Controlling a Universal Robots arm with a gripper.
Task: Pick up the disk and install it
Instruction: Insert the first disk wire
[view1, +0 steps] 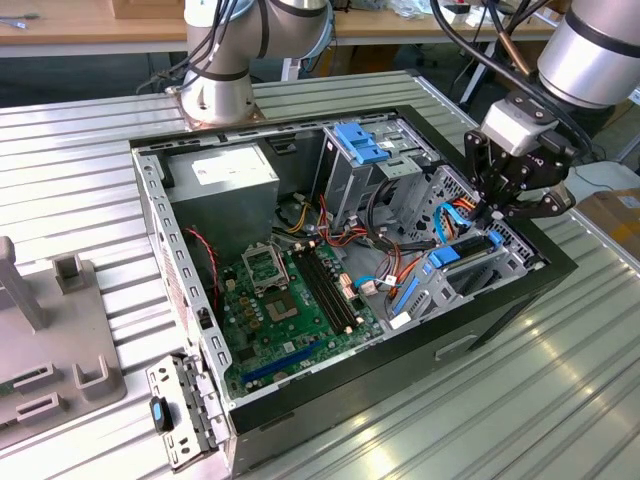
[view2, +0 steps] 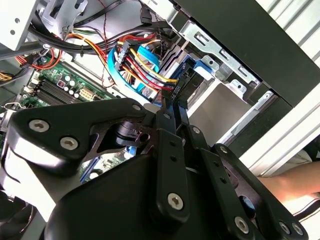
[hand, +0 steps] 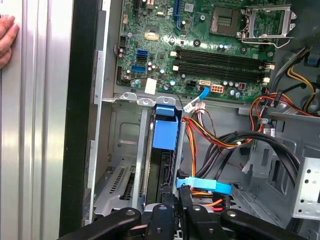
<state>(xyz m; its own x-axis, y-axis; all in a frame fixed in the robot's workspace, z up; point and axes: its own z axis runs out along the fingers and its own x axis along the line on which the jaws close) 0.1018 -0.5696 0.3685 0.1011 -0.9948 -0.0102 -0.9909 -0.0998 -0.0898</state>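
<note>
Exterior view: one end effector (view1: 497, 212) above one disk (view1: 462, 250).

One arm, wrist angled downward at the exterior view's right, black gripper (view1: 497, 213) lowered, fingers (hand: 170, 210) drawn close together in both wrist views, person's hand (hand: 7, 40) resting nearby.

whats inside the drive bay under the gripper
In the first wrist view the disk stands on edge in the metal drive bay, its blue bracket showing, with the gripper at its end. The disk's lower part and connectors are hidden by the gripper.
</note>
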